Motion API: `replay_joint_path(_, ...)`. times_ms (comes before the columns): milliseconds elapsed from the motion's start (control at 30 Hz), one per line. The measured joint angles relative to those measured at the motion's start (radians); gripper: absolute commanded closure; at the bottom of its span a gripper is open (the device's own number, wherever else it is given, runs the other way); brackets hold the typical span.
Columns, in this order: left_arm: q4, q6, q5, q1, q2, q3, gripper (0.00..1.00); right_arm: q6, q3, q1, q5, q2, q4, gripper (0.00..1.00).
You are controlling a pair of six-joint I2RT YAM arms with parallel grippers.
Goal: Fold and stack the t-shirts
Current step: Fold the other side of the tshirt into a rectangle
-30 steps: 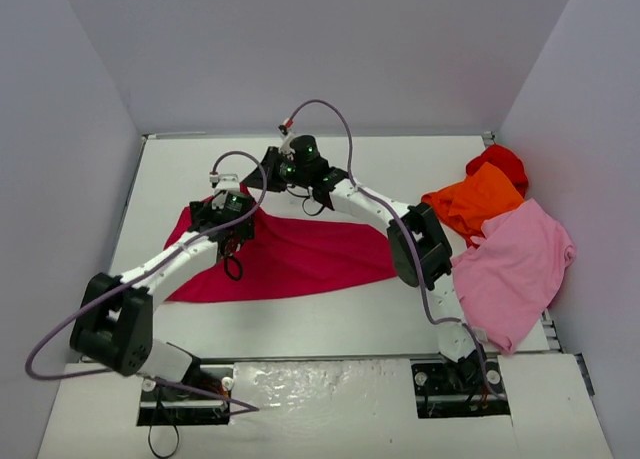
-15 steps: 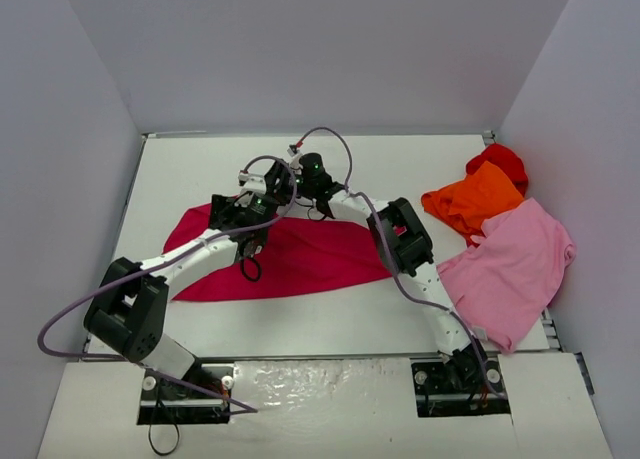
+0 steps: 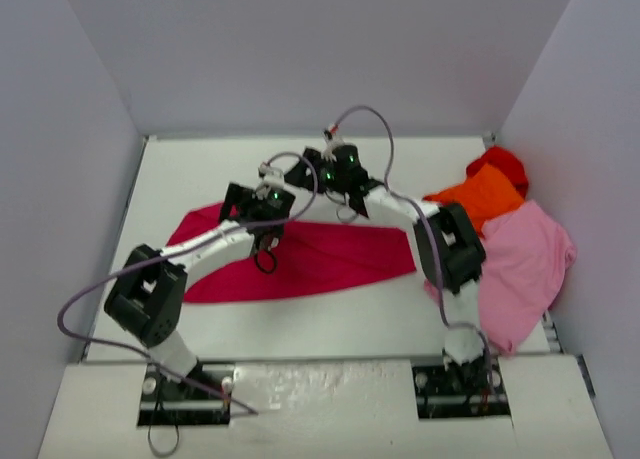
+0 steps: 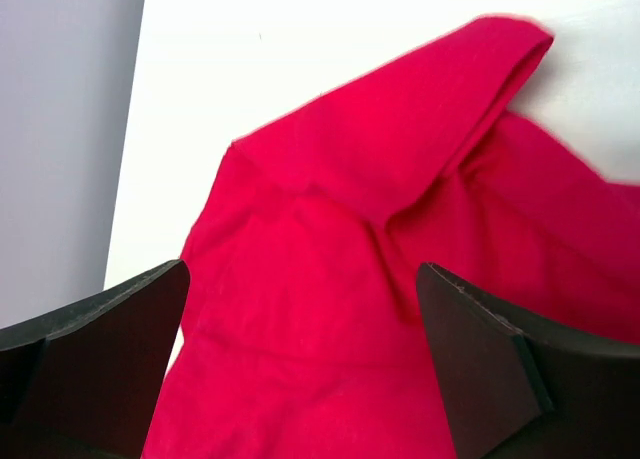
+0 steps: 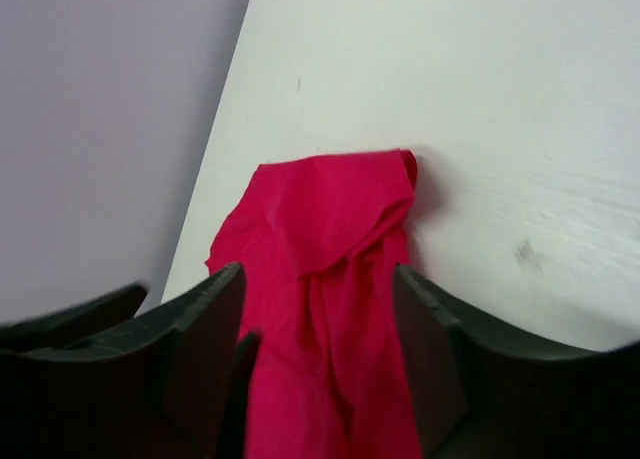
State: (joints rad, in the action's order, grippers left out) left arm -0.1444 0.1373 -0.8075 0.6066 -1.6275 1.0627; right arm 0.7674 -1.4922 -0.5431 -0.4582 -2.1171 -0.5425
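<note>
**White surface carrying four shirts**

Pale walls are enclosing the surface. The crimson t-shirt is lying spread out beneath both claws. The light pink t-shirt is lying crumpled well to the right of the right claw, with the orange t-shirt and the bright red t-shirt bunching beyond it. The left claw is hovering released over crimson folds. The right claw is gaping too, with a crimson edge showing between its fingers.
</note>
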Motion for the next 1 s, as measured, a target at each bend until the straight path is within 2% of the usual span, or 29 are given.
replay_joint_path(167,0.006,-0.061,-0.040,-0.007,-0.242,0.160,0.03,-0.110,0.185,0.068,0.080,0.362,0.105,0.49)
replay_joint_path(367,-0.023,-0.110,-0.024,-0.016,-0.352,0.207,0.03,-0.205,0.310,0.118,0.172,0.593,0.266,0.47)
replay_joint_path(633,-0.043,-0.133,0.014,-0.080,-0.348,0.207,0.03,-0.265,0.419,0.124,0.219,0.690,0.414,0.46)
replay_joint_path(800,-0.055,-0.135,0.026,-0.105,-0.348,0.220,0.08,-0.276,0.441,0.135,0.228,0.703,0.447,0.46)
replay_joint_path(1000,-0.070,-0.125,0.033,-0.112,-0.348,0.230,0.08,-0.277,0.452,0.143,0.229,0.707,0.458,0.46)
